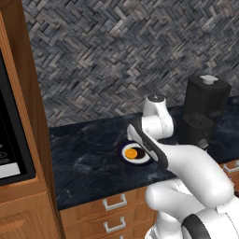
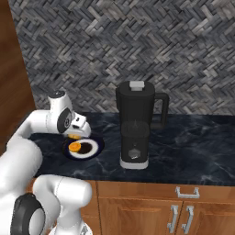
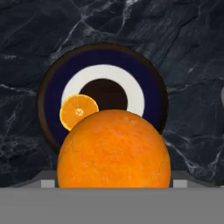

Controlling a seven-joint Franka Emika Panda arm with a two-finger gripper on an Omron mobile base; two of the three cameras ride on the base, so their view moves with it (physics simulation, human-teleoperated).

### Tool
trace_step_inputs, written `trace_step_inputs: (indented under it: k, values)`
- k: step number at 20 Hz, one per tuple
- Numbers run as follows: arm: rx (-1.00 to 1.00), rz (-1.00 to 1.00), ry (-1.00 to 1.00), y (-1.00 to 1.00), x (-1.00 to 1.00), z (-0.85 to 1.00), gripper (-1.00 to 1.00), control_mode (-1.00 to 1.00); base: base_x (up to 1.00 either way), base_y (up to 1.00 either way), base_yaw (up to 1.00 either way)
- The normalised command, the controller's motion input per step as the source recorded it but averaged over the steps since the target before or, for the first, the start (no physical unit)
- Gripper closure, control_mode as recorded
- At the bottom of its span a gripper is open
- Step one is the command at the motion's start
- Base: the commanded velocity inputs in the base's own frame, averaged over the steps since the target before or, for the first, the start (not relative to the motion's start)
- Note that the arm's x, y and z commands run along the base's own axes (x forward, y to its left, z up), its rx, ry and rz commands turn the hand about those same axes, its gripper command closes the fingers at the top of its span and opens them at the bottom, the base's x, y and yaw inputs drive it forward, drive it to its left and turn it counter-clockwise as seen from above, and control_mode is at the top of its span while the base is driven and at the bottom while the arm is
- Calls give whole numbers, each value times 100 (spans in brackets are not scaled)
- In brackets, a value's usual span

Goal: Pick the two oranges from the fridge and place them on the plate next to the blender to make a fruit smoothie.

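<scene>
Oranges: one point(image 3: 78, 111) sits on the plate point(image 3: 153, 94) at nine o'clock, the second point(image 3: 113, 148) pinched in the gripper point(image 2: 75, 133) above the plate beside the blender point(image 2: 135, 124), just needing release.

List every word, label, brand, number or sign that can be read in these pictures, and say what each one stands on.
None can be read.
Microwave: pale marks on its black front, too blurred to read.
Blender: no label; a small round mark on its base, not legible.
Plate, the orange on it and the orange between the jaws: no text.
</scene>
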Motion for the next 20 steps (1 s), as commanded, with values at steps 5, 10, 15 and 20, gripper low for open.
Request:
trace_step_inputs:
  k: [5, 10, 15, 20]
  values:
    - [0, 0, 24, -10, 56, -45, 100, -100, 0, 0, 0]
    - [0, -1, 6, 0, 63, -51, 100, -100, 0, 0, 0]
    - [-2, 0, 0, 0, 64, -62, -100, -100, 0, 0, 0]
    - [0, -2, -2, 2, 3, -4, -100, -100, 0, 0, 0]
